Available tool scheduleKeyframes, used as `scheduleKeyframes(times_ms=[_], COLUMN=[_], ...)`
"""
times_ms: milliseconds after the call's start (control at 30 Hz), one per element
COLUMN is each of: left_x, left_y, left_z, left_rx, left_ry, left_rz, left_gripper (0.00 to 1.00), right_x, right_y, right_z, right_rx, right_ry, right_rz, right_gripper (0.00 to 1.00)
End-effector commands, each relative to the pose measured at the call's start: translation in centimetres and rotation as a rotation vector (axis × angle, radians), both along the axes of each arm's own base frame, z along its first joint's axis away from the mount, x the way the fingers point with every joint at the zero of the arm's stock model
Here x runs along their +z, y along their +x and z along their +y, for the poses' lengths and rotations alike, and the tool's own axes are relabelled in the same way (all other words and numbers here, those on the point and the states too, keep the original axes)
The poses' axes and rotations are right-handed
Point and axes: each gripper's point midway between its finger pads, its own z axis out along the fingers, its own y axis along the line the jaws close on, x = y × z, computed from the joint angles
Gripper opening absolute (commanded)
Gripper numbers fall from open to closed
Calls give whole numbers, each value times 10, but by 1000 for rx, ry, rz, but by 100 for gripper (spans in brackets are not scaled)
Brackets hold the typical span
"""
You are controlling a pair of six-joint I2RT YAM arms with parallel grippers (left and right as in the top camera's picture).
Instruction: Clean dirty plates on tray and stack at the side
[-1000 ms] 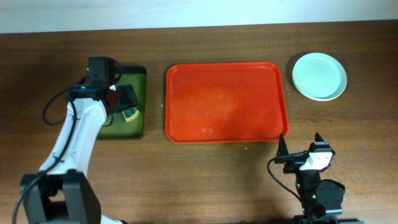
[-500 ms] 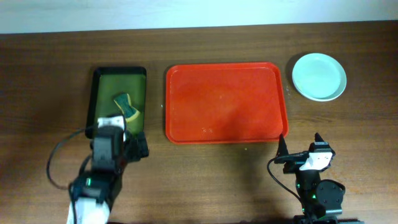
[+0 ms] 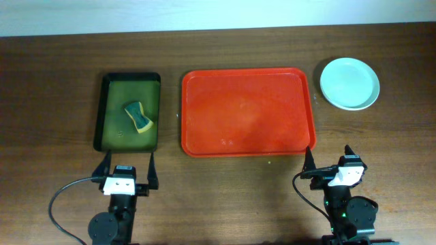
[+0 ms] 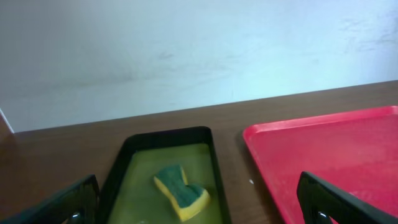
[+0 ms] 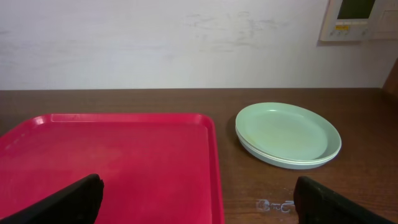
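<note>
— Well, nearest first: how do the fingers stand?
— The left fingers (image 4: 62,205) are spread wide with nothing between them. The right fingers (image 5: 62,202) are spread the same way.
— And just past them?
— Ahead of the left pair sits a dark green tray (image 4: 211,149) with a yellow-and-green sponge (image 4: 180,191) lying in it. Ahead of the right pair is the red tray (image 5: 106,155), its near edge close to them.
— The plates (image 5: 289,134)?
— Stacked on the counter (image 3: 41,82) beside the red tray's far right corner, apart from its rim and well away from both pairs. The top one is pale mint.
— Any writing?
— A wall panel (image 5: 357,18) carries a yellow label, too small to read.
</note>
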Motion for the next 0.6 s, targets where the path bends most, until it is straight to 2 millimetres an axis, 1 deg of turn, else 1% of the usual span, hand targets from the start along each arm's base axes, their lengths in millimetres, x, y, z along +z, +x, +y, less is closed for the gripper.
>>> scheduleKeyframes(times_ms=[0,33,67,167,233,300,367,433,567], left_x=[-12,-22,-22,-24,-24,-24,-24,-21,-22], left_y=[0,-1,-1,-1,-1,-1,-1,-3,-3], left_z=[3,4,5,18,18,19,29,44,43], left_rx=[2,6,15,88,86,95,151,246,240], left_ry=[49,49,49,56,96,94,42,-53,-51], left_rz=[30,69,72,79,79,81,79,66,68], left_gripper=[99,99,99,99,100,100,99,99,99], right_x=[-4,-4,-4,-4,-4,-4,-4,-4,-4], right_y=[0,0,0,0,0,0,0,0,0], right_z=[3,3,3,3,3,3,3,3,3], right_rx=[12,12,12,12,12,12,12,12,12], right_ry=[-7,-7,-7,-7,-7,-7,-7,-7,-7], right_rz=[6,6,6,6,6,6,6,6,6], right_gripper=[98,98,98,98,98,98,98,98,98])
